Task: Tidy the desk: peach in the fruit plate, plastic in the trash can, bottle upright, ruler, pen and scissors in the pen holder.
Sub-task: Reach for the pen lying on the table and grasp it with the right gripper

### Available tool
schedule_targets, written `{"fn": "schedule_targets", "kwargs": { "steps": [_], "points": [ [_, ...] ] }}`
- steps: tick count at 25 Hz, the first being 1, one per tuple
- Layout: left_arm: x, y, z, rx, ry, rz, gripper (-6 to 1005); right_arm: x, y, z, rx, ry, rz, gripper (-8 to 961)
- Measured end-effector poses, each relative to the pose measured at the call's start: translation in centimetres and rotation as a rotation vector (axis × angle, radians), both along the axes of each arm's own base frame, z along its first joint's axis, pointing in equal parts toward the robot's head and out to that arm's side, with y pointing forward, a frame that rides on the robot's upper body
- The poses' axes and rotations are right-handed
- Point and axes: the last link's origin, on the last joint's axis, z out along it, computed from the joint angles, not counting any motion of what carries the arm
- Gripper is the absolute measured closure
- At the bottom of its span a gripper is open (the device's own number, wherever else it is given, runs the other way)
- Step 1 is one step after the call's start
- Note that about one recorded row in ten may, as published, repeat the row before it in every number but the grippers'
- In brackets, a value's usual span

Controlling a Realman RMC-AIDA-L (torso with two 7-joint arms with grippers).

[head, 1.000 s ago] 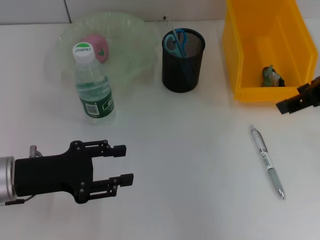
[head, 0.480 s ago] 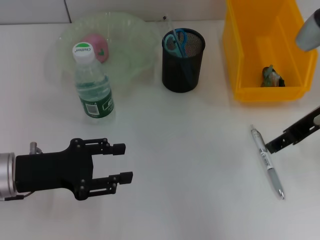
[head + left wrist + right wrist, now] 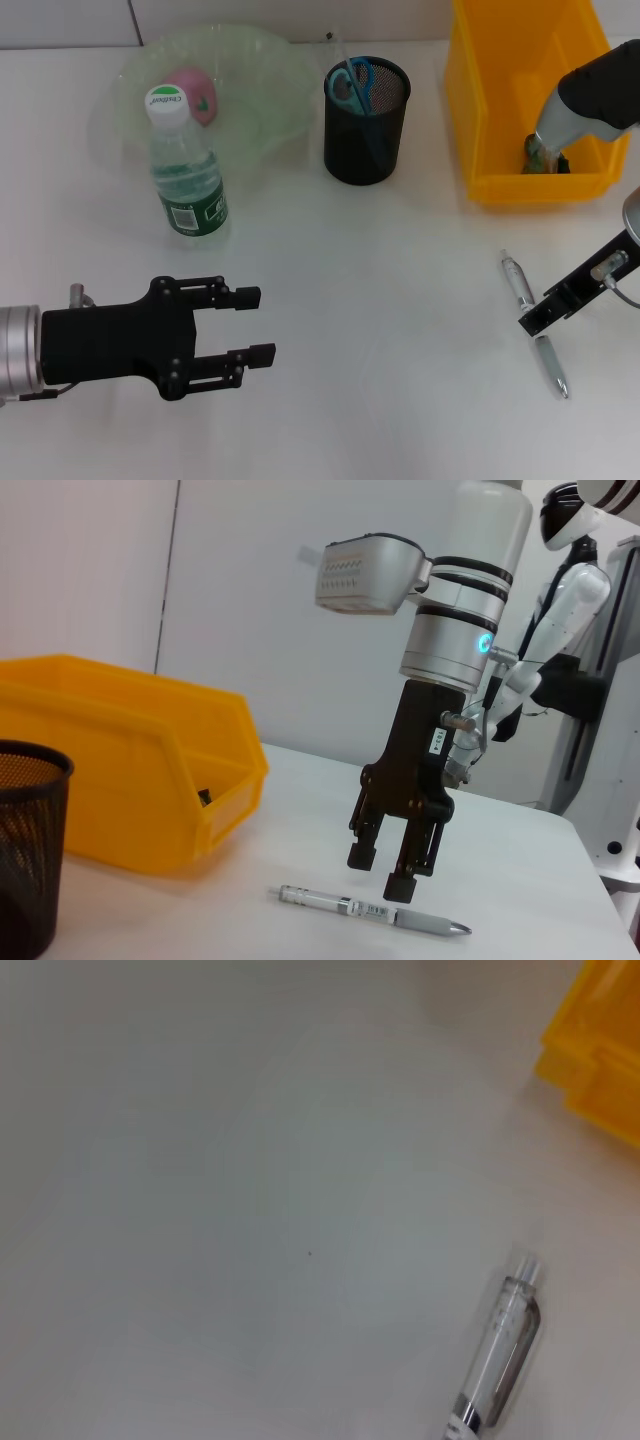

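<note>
The right gripper point(image 3: 400, 870) hangs just above the pen point(image 3: 372, 911), fingers pointing down and spread a little, one tip on either side of the barrel's middle but not yet touching it as far as I can judge from the left wrist view. The pen lies flat on the white desk point(image 3: 380, 300), at about five o'clock from the black mesh pen holder point(image 3: 366, 120) and six o'clock from the yellow trash can point(image 3: 480, 150). It looks light, stiff and smooth, a round barrel likely to roll or slip, so a hold across the rubber grip or mid-barrel seems safest. The left gripper point(image 3: 255, 325) waits open at the desk's near left, holding nothing.
</note>
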Motion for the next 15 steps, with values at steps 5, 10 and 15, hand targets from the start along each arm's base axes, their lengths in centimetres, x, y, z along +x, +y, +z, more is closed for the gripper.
{"fn": "schedule_targets", "kwargs": {
  "steps": [5,10,15],
  "points": [
    [0.1,0.2,0.2,-0.007,0.008,-0.012,358,-0.8,-0.2,0.0,0.028,-0.003,-0.018,251],
    [0.0,0.1,0.1,-0.016,0.019,-0.019,358,-1.1,-0.1,0.1,0.054,0.004,-0.038,250],
    [-0.1,0.0,0.4,-0.02,0.036,-0.034,358,-1.2,0.1,-0.1,0.076,0.01,-0.059,251]
  ]
}}
